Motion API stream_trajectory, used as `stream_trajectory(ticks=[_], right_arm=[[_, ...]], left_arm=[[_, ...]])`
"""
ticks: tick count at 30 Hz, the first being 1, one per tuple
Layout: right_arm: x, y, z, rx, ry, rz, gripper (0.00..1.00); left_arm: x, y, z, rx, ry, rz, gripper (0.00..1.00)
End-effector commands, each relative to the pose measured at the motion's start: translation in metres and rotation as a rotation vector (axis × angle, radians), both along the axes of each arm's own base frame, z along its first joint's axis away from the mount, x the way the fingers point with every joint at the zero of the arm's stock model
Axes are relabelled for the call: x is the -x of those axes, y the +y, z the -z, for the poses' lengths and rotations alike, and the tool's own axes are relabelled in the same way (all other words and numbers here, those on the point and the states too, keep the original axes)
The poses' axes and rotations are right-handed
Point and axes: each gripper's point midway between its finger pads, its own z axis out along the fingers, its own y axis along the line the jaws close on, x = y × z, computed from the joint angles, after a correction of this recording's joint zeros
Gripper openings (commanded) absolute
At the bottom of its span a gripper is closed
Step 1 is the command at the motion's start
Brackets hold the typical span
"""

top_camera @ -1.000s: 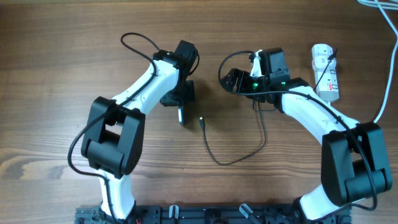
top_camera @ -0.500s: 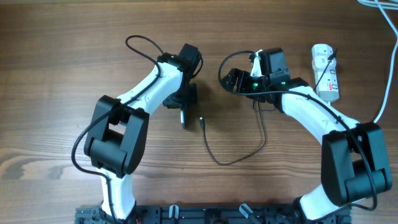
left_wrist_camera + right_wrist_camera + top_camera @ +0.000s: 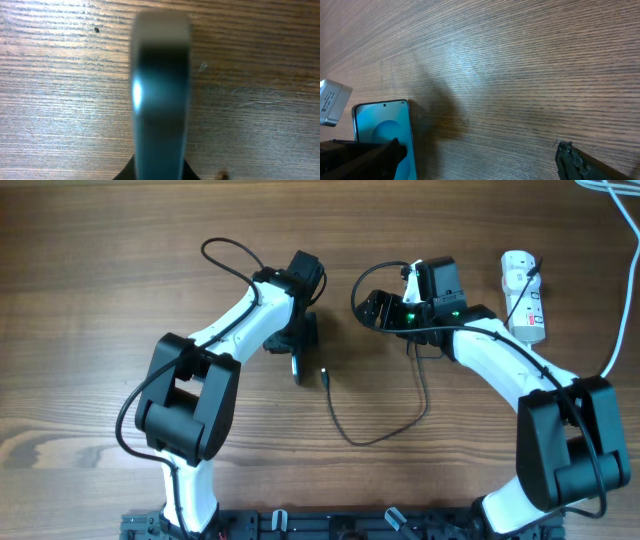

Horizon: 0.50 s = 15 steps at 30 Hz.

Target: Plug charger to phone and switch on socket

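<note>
My left gripper [image 3: 299, 338] is shut on the phone [image 3: 295, 366] and holds it on edge above the table. In the left wrist view the phone [image 3: 160, 100] is a blurred teal edge between the jaws [image 3: 160, 174]. The right wrist view shows its teal screen [image 3: 382, 132] at the left. The charger's connector [image 3: 324, 376] lies on the table just right of the phone, and its black cable [image 3: 375, 438] loops towards the right arm. My right gripper [image 3: 378, 310] is open and empty [image 3: 475, 160]. The white socket [image 3: 523, 297] lies at the far right.
A thick white cord [image 3: 622, 240] runs along the table's right edge from the top corner. The robots' own black cables arch above both wrists. Bare wooden table [image 3: 90, 300] spreads to the left and front.
My left gripper has shifted slightly right with the phone, bringing it closer to the connector. The right arm, cable and socket have not moved.
</note>
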Motion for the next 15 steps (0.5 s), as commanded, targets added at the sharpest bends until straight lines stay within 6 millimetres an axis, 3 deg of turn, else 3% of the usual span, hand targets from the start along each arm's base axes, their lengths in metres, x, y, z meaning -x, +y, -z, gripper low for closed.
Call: stream_trajectory(ticks=[1,8,12,14,15], right_arm=[[0.000,-0.002,0.005,0.023,-0.004,-0.006,1.00],[-0.001,-0.002,0.005,0.016,0.003,0.007,1.00],[0.000,0.007,-0.001,-0.052,0.021,0.014,1.00],[0.010,0.027,-0.011,-0.145,0.016,-0.104,0.70],[0.016,0.029,-0.009,-0.149,0.042,-0.109,0.67]], left_arm=[[0.005,0.004,0.010,-0.025,0.014,-0.006,0.07],[0.002,-0.001,0.007,0.007,0.004,-0.008,0.04],[-0.005,-0.018,-0.023,0.200,-0.016,-0.023,0.04],[-0.015,-0.013,-0.053,0.297,-0.064,-0.057,0.04],[-0.022,-0.007,-0.070,0.348,-0.093,-0.081,0.04]])
